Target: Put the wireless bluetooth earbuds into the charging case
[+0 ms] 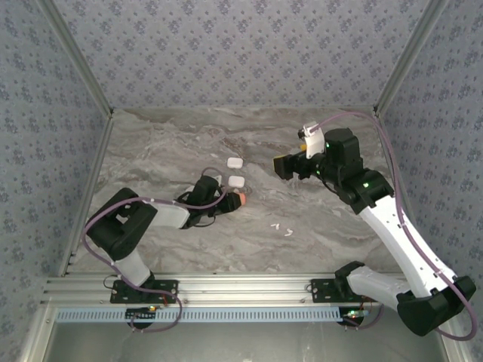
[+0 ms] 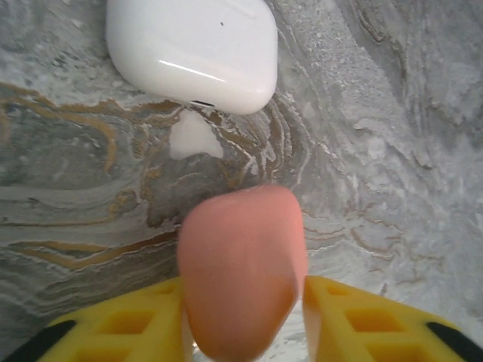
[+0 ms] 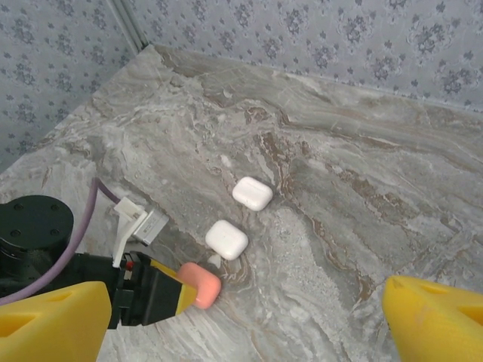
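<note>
1. Nearest my bases, two tiny white stemmed plastic earbuds point(image 1: 289, 232) lie loose and close together on the grey veined marble tabletop point(image 1: 151, 154). They are outside every case, off to the right of my left pincer.
2. My left pincer point(image 2: 243, 343) sits low over the marble. The salmon-pink rounded plastic charging case point(image 2: 241, 249) stands between its yellow fingers point(image 2: 113, 328). Thin slivers show along the case's sides, so I cannot tell whether I am pinching it or only flanking it.
3. Just beyond is the glossy white rounded charging case point(image 2: 192, 49), lid down as far as I can see. A small white fleck point(image 2: 195, 137) lies on the marble between it and the pink one; I cannot tell whether it is an earbud or a glint.
4. Farther back is a second white charging case point(image 3: 252, 193), near the first but not touching it.
5. Farthest, on the right, my right pincer point(image 3: 249, 324) hovers above the table, spread wide with nothing between the pads.
6. Risks, as I judge them:
   - A loose left hold could let the pink case tip or skid into the white one ahead.
   - All the lids look shut, so no earbud goes in until one is opened.
   - The earbuds are tiny and lie flat, and wide pads coming down off-centre could flick them away.
   - Both arms converge mid-table and could clash.
</note>
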`<action>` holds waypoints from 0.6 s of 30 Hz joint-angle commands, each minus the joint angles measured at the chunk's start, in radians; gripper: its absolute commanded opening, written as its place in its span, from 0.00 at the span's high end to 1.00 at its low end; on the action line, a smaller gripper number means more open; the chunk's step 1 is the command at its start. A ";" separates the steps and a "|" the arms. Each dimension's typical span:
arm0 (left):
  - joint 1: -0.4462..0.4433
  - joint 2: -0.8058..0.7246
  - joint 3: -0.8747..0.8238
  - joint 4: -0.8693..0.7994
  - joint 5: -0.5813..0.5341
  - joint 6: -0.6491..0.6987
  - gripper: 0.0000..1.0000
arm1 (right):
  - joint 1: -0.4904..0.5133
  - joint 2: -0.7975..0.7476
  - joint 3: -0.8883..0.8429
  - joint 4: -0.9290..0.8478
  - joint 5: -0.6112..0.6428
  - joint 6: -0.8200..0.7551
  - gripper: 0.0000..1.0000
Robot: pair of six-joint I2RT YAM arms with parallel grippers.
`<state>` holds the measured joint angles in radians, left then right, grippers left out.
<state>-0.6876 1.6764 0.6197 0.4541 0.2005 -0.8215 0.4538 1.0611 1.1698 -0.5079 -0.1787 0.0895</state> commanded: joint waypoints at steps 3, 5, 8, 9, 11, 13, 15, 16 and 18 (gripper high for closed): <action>-0.003 -0.097 0.035 -0.157 -0.091 0.078 0.47 | -0.008 0.001 -0.006 -0.007 -0.009 -0.002 0.03; -0.003 -0.142 0.048 -0.207 -0.124 0.113 0.37 | -0.007 0.013 -0.006 -0.002 -0.027 0.000 0.02; 0.000 -0.235 0.061 -0.267 -0.187 0.173 0.23 | 0.006 0.045 0.001 0.007 -0.069 0.000 0.02; 0.002 -0.272 0.063 -0.288 -0.208 0.192 0.20 | 0.018 0.059 0.004 0.008 -0.070 -0.001 0.02; 0.011 -0.342 0.066 -0.325 -0.256 0.231 0.13 | 0.046 0.089 0.010 0.007 -0.051 -0.012 0.02; 0.033 -0.420 0.063 -0.368 -0.299 0.259 0.08 | 0.081 0.132 0.014 0.001 -0.019 -0.028 0.02; 0.073 -0.487 0.052 -0.400 -0.307 0.267 0.05 | 0.113 0.177 0.046 0.000 0.010 -0.043 0.02; 0.104 -0.523 0.044 -0.416 -0.306 0.264 0.04 | 0.133 0.201 0.053 0.005 0.020 -0.049 0.02; 0.165 -0.584 0.028 -0.443 -0.297 0.249 0.02 | 0.170 0.257 0.065 0.011 0.040 -0.063 0.02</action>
<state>-0.5797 1.1534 0.6563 0.0978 -0.0544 -0.5980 0.5869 1.2739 1.1870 -0.5034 -0.1810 0.0624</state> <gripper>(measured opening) 0.975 0.976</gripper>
